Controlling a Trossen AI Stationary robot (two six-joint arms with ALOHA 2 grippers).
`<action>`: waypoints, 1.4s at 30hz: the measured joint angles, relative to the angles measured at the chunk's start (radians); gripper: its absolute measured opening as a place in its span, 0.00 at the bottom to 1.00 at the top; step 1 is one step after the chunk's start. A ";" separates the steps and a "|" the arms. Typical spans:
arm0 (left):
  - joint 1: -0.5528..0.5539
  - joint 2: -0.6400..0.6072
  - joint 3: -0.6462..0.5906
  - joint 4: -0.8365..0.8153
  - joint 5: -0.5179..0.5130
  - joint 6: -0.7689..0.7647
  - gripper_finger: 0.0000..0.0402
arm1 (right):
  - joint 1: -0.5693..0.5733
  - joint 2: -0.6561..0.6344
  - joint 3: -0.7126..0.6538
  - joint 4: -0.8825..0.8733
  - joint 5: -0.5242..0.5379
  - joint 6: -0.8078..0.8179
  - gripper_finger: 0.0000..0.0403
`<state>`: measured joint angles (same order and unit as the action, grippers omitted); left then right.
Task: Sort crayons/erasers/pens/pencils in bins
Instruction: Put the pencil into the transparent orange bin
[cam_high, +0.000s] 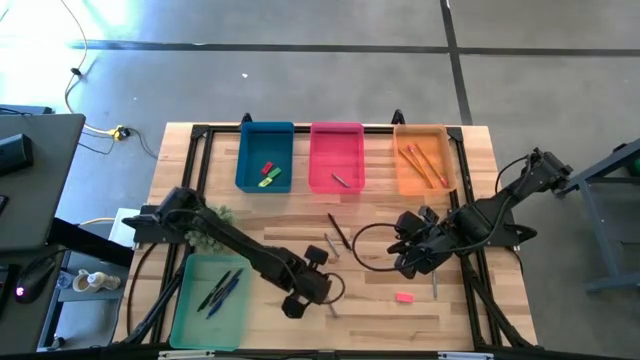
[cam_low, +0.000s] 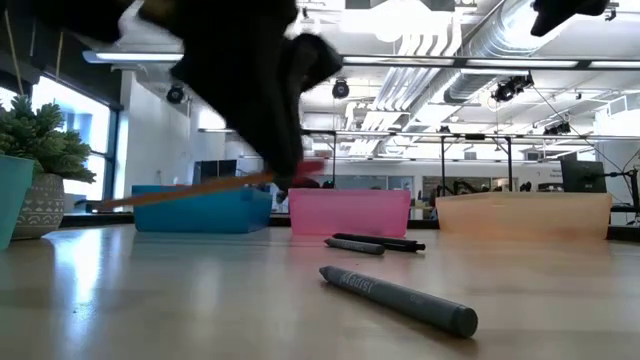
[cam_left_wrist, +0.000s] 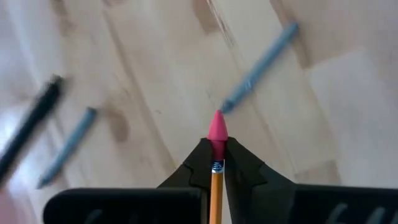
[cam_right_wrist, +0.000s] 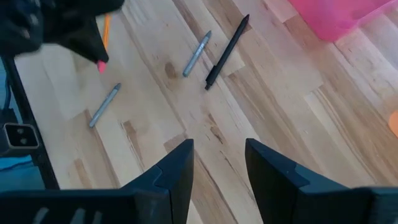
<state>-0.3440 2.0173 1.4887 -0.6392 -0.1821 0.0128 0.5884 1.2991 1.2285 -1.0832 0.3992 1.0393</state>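
Above the table's middle, left gripper (cam_left_wrist: 216, 163) clamped on a pencil (cam_left_wrist: 216, 193); right gripper (cam_right_wrist: 219, 163) partly open, nothing between its fingers.

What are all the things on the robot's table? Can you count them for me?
bins: four; blue, pink and orange in a row at the far edge, green by the left arm.
erasers: at least three; red and yellow-green in the blue bin, pink loose on the table.
crayons: four seen, grey; one in the pink bin, three loose.
pens: four, dark; three in the green bin, one loose.
pencils: a few, orange, in the orange bin; one pencil is held.
plant: one, green, table's left edge.
left claw: shut on the pencil.
right claw: open, empty, over the table.
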 joint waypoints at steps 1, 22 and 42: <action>0.006 -0.013 0.000 0.005 0.000 -0.006 0.02 | 0.004 0.000 0.000 0.000 0.000 0.000 0.34; 0.189 -0.305 -0.211 0.524 0.097 -0.147 0.01 | 0.072 -0.040 0.000 0.005 0.078 -0.014 0.34; 0.431 -0.383 -0.297 0.937 0.293 -0.181 0.01 | -0.085 -0.051 0.000 0.203 0.153 -0.333 0.34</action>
<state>0.0870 1.6344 1.1915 0.2980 0.1108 -0.1684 0.5034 1.2478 1.2285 -0.8798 0.5522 0.7066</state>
